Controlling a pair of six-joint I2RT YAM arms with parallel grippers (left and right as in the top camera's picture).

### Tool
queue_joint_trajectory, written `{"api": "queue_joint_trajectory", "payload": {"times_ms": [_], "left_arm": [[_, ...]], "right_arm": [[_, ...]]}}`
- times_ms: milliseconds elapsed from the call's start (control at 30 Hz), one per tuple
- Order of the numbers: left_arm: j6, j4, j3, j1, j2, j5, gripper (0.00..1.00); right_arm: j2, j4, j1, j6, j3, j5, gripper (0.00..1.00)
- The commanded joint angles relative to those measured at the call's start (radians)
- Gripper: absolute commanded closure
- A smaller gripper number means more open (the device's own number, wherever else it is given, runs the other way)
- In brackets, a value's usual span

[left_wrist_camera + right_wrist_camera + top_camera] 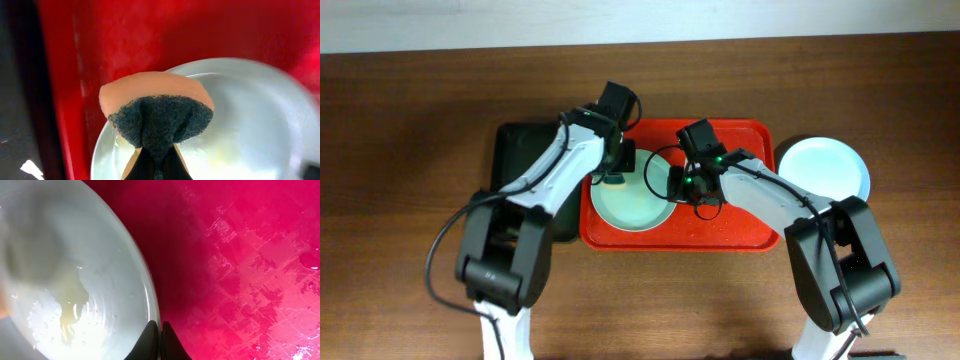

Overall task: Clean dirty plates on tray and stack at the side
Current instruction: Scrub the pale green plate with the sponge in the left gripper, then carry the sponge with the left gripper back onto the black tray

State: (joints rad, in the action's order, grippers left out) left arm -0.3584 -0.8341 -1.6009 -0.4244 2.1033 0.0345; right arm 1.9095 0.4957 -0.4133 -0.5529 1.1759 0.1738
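Observation:
A pale mint green plate [632,198] lies in the red tray [720,232], toward its left side. My right gripper [675,181] is shut on the plate's right rim; in the right wrist view the fingers [160,334] pinch the rim of the plate [65,275], which has a wet yellowish smear. My left gripper [614,176] is shut on an orange sponge with a dark green scrub side [156,112] and holds it over the left part of the plate [250,125]. A pale blue plate [824,168] sits on the table to the right of the tray.
A smaller black tray [520,150] lies against the red tray's left side, under my left arm; its edge also shows in the left wrist view [17,100]. The red tray's floor [240,255] right of the plate is wet. Brown table surrounds both trays.

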Motion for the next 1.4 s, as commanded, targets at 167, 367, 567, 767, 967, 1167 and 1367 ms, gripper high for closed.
{"api": "queue_joint_trajectory", "payload": {"times_ms": [167,367,567,767,967,1167,1367], "left_arm": [[0.019,0.010,-0.004,0.002,0.158,-0.057,1.00],[0.077,0.056,-0.004,0.002,0.169,-0.520,1.00],[0.096,0.076,-0.011,0.002,0.168,-0.701,1.00],[0.166,-0.140,-0.199,0.019,0.161,-0.577,1.00],[0.175,-0.403,-0.470,0.066,0.161,-0.247,1.00],[0.179,-0.491,-0.595,0.076,0.161,-0.037,1.00],[0.210,-0.530,-0.592,0.081,0.161,0.167,1.00]], "right_arm": [[-0.005,0.005,-0.006,0.018,-0.011,-0.002,0.96],[-0.005,0.005,-0.006,0.024,-0.011,-0.002,0.96],[-0.005,0.005,-0.006,0.024,-0.011,-0.002,0.96],[-0.005,0.005,-0.006,0.025,-0.011,-0.003,0.96],[-0.005,0.005,-0.006,0.024,-0.011,-0.002,0.96],[-0.005,0.005,-0.006,0.024,-0.011,-0.003,0.95],[-0.005,0.005,-0.006,0.024,-0.011,-0.003,0.60]]}}
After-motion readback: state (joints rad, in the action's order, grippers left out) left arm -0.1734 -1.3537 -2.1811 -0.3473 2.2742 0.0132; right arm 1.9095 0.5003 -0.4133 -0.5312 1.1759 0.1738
